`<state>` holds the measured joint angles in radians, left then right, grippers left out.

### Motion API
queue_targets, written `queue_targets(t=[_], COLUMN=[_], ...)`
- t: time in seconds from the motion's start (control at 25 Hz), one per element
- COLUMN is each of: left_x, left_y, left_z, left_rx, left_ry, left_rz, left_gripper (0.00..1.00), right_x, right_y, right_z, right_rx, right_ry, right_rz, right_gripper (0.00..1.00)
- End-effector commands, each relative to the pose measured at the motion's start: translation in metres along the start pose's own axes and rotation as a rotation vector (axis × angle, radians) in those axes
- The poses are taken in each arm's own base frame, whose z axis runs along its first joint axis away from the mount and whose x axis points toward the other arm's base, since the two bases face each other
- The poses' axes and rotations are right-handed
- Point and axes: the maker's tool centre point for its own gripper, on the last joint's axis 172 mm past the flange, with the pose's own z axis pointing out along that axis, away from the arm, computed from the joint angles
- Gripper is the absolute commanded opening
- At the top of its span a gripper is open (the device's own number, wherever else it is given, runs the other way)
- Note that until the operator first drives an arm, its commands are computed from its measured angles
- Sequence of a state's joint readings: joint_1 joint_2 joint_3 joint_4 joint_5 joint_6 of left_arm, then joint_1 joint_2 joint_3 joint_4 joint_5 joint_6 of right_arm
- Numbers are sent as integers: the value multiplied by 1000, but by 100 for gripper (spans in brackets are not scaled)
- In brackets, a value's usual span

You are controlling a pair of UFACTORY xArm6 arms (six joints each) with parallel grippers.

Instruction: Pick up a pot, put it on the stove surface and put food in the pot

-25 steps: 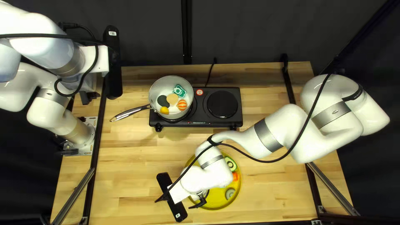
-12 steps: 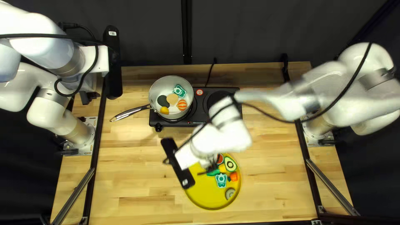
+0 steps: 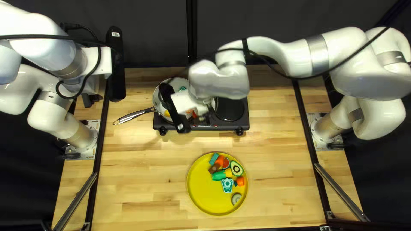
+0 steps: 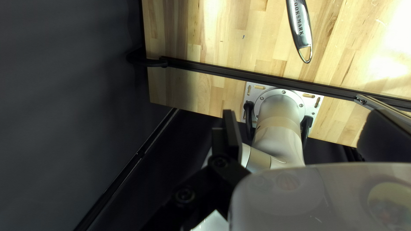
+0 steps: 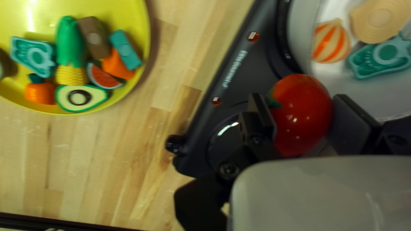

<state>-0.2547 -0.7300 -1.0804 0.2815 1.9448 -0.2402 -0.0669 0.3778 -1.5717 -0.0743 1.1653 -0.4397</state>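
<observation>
Your right gripper (image 3: 198, 114) is pinching a red tomato (image 5: 302, 113), both fingers pressing on it from two sides. Taking twelve o'clock as toward the curtain in the top left view, the tomato is showing at about four o'clock from the middle of your pot (image 3: 160, 92), near its rim.

The pot is sitting on your black stove (image 3: 229, 127), its handle (image 3: 132, 115) pointing between eight and nine o'clock; the other burner (image 3: 228, 111) is lying at three o'clock from it. Inside the pot, a striped orange piece (image 5: 332, 42), a round tan piece (image 5: 381, 19) and a teal piece (image 5: 368, 68) are lying together.

Your yellow plate (image 3: 199, 199) is resting at five o'clock from the pot. Around its middle, an avocado half (image 3: 236, 168) is lying between one and two o'clock, a teal block (image 3: 214, 158) near twelve and an orange piece (image 3: 240, 181) near three.

Your left gripper (image 3: 89, 101) is hanging at nine o'clock, well apart from the pot, its fingers standing spread with nothing between them.
</observation>
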Motion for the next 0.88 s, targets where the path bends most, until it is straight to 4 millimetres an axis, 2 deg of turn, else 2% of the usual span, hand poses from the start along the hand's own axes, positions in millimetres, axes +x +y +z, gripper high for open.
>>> queue_targets(t=[0.04,0.24,0.36,0.56,0.6,0.68,0.72,0.88], left_x=[0,0,0,0,0,0,0,0], left_y=[0,0,0,0,0,0,0,0], left_z=[0,0,0,0,0,0,0,0], left_rx=[0,0,0,0,0,0,0,0], left_ry=[0,0,0,0,0,0,0,0], left_rz=[0,0,0,0,0,0,0,0], left_gripper=[100,100,100,100,100,100,100,100], right_x=[10,25,25,25,24,24,24,26], right_y=[19,33,41,43,42,40,40,35], right_z=[5,-1,9,25,26,26,25,19], right_rx=[15,20,30,44,45,45,45,49], right_ry=[8,-2,-1,6,5,3,3,-3], right_rz=[-1,-15,-16,-17,-18,-22,-24,-37], right_gripper=[0,0,0,0,85,85,100,100])
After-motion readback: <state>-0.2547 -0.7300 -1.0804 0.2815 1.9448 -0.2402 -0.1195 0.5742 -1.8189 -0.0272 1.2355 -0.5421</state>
